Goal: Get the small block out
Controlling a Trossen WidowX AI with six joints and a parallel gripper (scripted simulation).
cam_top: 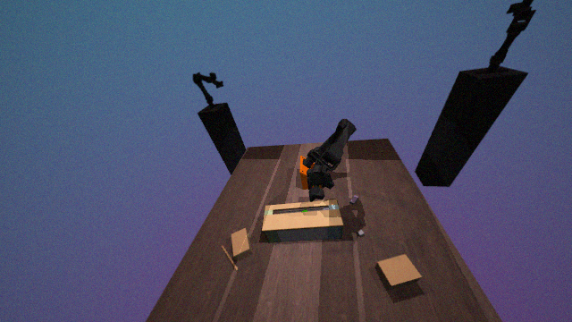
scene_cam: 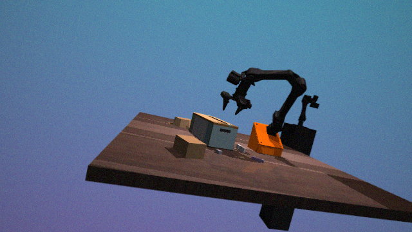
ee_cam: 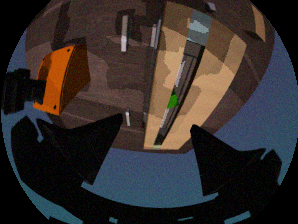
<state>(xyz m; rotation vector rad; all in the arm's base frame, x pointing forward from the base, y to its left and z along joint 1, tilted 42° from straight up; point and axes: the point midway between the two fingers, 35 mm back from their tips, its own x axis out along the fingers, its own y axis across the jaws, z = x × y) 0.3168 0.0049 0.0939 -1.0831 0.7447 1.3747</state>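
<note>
The box (cam_top: 302, 222) (scene_cam: 222, 138) (ee_cam: 222, 62) stands on the table with a tan top, a long slot in that top and a small dark slot in one end wall. A small green block (cam_top: 305, 210) (ee_cam: 173, 100) shows through the top slot, about midway along it; the shelf under it is hard to make out. It is not visible in the exterior view. My gripper (cam_top: 316, 196) (scene_cam: 230, 111) (ee_cam: 157, 123) is open and empty, pointing down above the box, with its fingertips clear of the top.
Small loose pieces lie near the box: a pale cube (cam_top: 361, 233) (scene_cam: 219, 151), a purple bar (cam_top: 354, 199) (scene_cam: 257, 159) and a white bar (scene_cam: 241, 148). Tan blocks (cam_top: 399, 269) (cam_top: 239, 242) stand on both sides, with a thin stick (cam_top: 230, 258) at the left. The orange arm base (scene_cam: 265, 142) (ee_cam: 62, 80) is behind.
</note>
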